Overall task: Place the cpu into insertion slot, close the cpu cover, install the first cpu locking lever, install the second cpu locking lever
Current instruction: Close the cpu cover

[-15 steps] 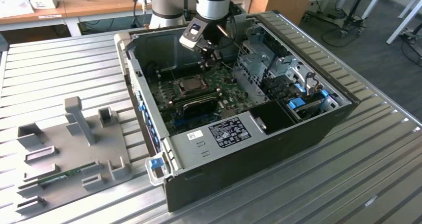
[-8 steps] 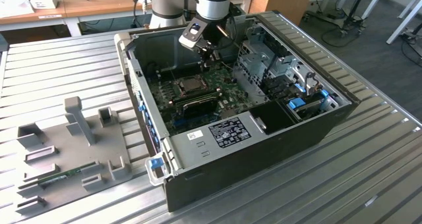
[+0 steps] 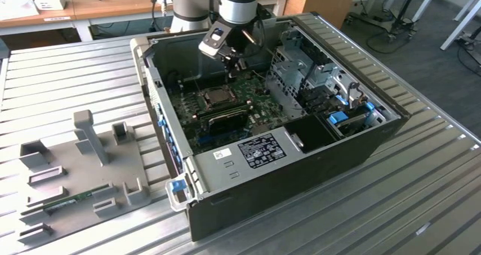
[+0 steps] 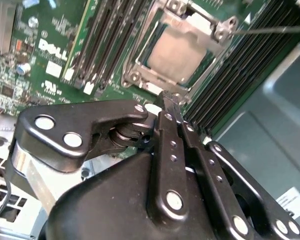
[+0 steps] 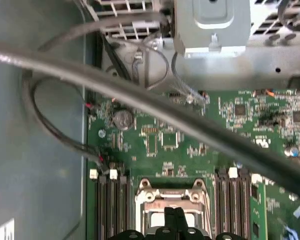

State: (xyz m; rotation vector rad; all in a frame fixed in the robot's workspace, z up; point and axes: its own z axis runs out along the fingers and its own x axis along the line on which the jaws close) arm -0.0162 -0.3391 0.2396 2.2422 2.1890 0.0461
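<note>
The cpu (image 4: 177,50) lies flat in the insertion slot (image 3: 218,97) on the green board inside the open computer case. The silvery cpu cover (image 4: 138,55) is down around it, and the chip's dull metal top shows through the window. A thin wire lever (image 4: 269,29) runs off one corner of the socket. My gripper (image 4: 168,102) is shut with nothing between its fingers, and its tips hover just beside the socket's edge. In the first wrist view the gripper (image 5: 175,214) overlaps the socket frame (image 5: 172,192). In the exterior view the gripper (image 3: 237,63) hangs above the board behind the socket.
Long black memory slots (image 4: 107,45) flank the socket on both sides. A thick grey cable (image 5: 154,107) crosses over the board. The metal drive cage (image 3: 301,69) stands at the exterior view's right. The case walls (image 3: 154,97) enclose the board. A grey fixture plate (image 3: 75,170) lies on the table at the left.
</note>
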